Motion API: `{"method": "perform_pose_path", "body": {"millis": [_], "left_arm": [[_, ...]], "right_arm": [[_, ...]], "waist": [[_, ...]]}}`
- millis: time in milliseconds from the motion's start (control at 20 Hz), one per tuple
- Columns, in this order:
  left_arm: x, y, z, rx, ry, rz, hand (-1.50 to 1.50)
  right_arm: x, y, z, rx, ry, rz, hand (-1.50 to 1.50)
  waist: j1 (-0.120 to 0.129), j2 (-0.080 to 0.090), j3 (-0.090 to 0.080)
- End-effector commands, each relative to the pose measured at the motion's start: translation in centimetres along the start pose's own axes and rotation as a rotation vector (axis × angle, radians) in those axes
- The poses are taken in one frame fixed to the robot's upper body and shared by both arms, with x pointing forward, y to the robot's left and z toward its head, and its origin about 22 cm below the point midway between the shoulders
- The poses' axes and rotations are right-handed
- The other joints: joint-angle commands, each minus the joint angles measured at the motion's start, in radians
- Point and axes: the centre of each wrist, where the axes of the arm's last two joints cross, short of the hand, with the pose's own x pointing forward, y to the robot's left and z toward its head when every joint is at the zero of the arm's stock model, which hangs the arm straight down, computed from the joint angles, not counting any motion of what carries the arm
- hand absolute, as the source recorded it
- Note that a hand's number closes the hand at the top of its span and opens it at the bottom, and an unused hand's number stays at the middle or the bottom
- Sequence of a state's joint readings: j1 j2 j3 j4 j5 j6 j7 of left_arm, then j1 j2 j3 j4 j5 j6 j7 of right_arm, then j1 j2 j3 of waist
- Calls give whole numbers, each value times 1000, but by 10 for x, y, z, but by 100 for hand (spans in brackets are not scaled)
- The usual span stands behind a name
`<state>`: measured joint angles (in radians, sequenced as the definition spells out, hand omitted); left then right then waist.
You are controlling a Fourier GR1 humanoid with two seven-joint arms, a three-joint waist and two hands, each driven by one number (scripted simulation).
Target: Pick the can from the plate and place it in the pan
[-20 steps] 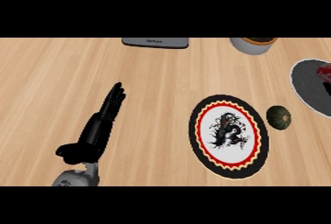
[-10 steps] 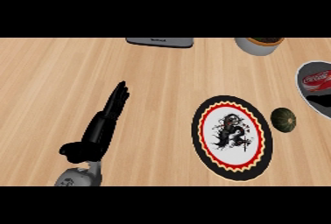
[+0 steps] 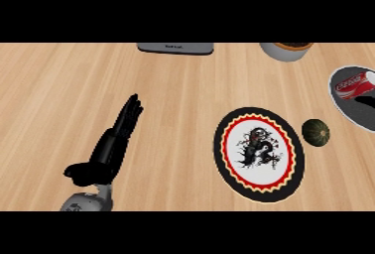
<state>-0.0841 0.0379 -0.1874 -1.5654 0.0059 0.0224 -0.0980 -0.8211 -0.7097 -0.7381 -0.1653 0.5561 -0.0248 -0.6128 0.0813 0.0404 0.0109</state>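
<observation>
A red can (image 3: 351, 83) lies on its side in the grey pan (image 3: 339, 95) at the right edge of the head view. A black shape (image 3: 365, 102) crosses the pan just below the can and runs off the right edge; it looks like part of my right hand, apart from the can. The round plate (image 3: 258, 153), with a black rim, red zigzag ring and dragon drawing, lies right of centre with nothing on it. My left hand (image 3: 110, 149) rests open at lower left, fingers straight and pointing away, far from plate and pan.
A dark green round fruit (image 3: 316, 132) sits between the plate and the pan. At the far edge stand a grey appliance (image 3: 176, 47) and a white plant pot. Bare wooden counter (image 3: 66, 89) stretches to the left.
The can that was mostly out of view past the right edge a second ago has moved further left into view in the pan. My left hand has stayed put.
</observation>
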Motion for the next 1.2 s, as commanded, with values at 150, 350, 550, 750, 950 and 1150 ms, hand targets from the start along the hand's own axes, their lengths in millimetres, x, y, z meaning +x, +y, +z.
{"method": "perform_pose_path", "body": {"millis": [150, 350, 550, 750, 950, 1150], "left_arm": [[-7, 7, 9, 31, 3, -11, 0], [0, 3, 2, 50, 0, 2, 0], [-6, 12, 11, 37, 1, 4, 0], [-3, 6, 4, 43, 6, 9, 0], [1, 16, 6, 34, 18, -2, 0], [1, 17, 7, 42, 20, 5, 0]], "right_arm": [[-18, -46, 18, 39, 19, -248, -150], [-36, -78, 41, 160, 1, -327, -150], [-47, -83, 53, 202, -48, -339, -150], [-53, -93, 63, 217, -89, -348, -150], [-60, -100, 73, 235, -100, -316, -150], [-69, -105, 86, 247, -74, -281, -150]], "waist": [[-22, -7, 0], [-40, -13, 0], [-28, -13, 0], [-39, -14, 1], [-43, -22, -1], [-45, -23, -1]]}}
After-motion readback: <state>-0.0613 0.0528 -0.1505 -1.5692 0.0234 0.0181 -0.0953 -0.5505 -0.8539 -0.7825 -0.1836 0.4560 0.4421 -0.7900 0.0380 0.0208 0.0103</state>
